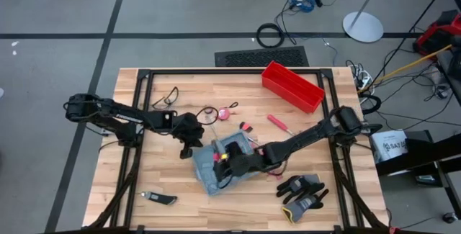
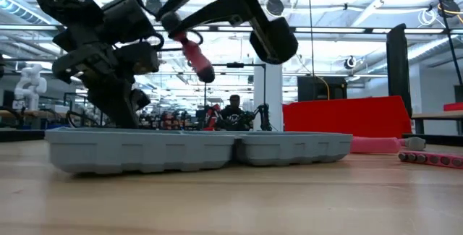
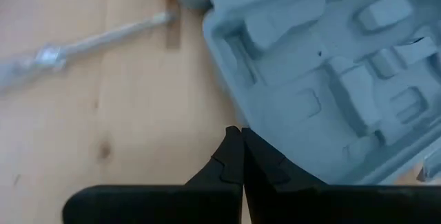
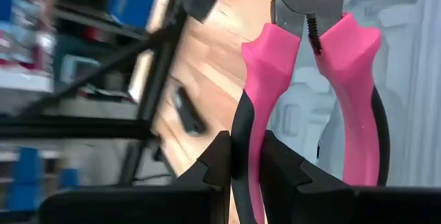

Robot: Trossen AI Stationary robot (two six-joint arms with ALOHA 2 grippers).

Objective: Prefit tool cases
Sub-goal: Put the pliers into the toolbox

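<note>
Right wrist view shows the right gripper (image 4: 242,156) clamping one handle of pink-handled pliers (image 4: 313,58) above the open grey moulded plastic tool case (image 1: 225,163); aligning them with their slot looks key, while the left gripper's (image 3: 238,154) closed fingers steady its edge.

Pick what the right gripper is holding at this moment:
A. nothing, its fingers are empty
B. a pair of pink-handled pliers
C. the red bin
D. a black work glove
B. The right wrist view shows the right gripper shut on one handle of the pink-handled pliers, carried above the open tool case; the gloves and the red bin lie untouched on the table.
</note>
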